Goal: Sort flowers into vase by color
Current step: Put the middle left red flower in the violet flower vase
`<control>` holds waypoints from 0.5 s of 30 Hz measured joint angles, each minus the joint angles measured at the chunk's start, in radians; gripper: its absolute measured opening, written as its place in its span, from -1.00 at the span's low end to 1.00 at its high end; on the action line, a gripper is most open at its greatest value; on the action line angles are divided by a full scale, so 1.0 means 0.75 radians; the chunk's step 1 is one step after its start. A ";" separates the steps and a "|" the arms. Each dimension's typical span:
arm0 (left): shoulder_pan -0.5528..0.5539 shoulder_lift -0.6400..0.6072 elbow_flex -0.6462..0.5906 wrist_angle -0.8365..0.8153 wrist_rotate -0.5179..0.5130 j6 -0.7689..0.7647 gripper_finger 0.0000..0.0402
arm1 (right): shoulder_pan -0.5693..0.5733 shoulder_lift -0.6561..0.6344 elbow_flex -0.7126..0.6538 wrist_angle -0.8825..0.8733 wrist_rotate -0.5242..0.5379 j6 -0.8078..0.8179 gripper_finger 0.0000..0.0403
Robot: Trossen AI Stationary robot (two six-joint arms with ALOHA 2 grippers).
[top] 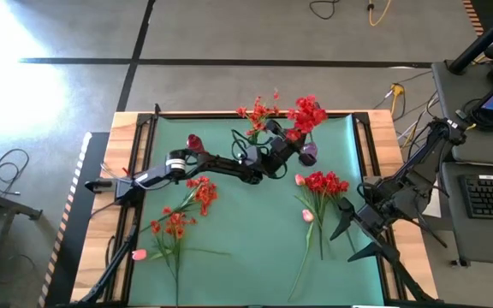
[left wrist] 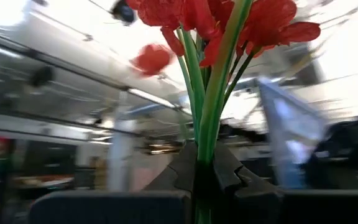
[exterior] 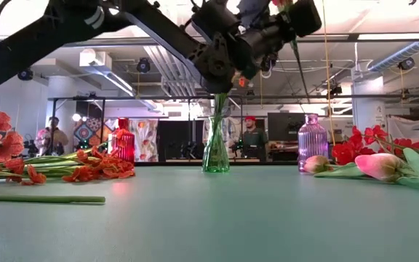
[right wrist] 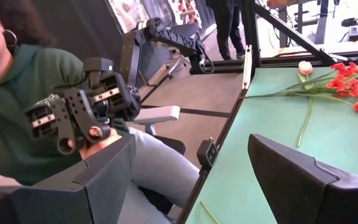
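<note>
High view: left end effector (top: 302, 141) is out over the far-middle of the green tabletop (top: 246, 257), clamped on a deep red flower (top: 308, 111) whose blossoms sit just beyond its tip; the purple vase (top: 310, 152) is right beside it and the green vase (top: 256, 133) a little off to its side, already carrying an orange-red spray (top: 260, 111). Step in hand, as I read it: carrying a red stem to a vase. The next move calls for getting the stem end over the right mouth and lowering straight. Right end effector (top: 347, 224) is parked at the tabletop's near right edge, fingers apart, holding nothing; the loose red bunch (top: 325, 182) with a pink bud (top: 308, 216) lies just beside it, and the orange-red bunch (top: 187, 210) is well apart on the other side. Low view: left end effector (exterior: 286, 22) is high up between the green and purple vases, its fingers nearer the purple one; a red bottle-like vase (exterior: 122, 140) stands farther off. Risk: the spray already in the green vase crowds that mouth. Left wrist view: fingers (left wrist: 225, 171) together on green stems, red blossoms (left wrist: 229, 18) beyond. Right wrist view: fingers (right wrist: 309, 174) wide apart; a seated person (right wrist: 23, 99) just past the tabletop edge, not in the way.
</note>
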 joint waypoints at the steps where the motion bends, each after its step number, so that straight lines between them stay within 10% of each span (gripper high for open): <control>1: -0.002 0.011 0.011 -0.001 -0.025 0.032 -1.00 | 0.000 0.001 0.000 0.003 0.000 0.009 0.50; 15: -0.021 0.022 -0.003 -0.038 -0.069 -0.004 -1.00 | 0.000 0.001 0.000 0.010 0.000 0.008 0.50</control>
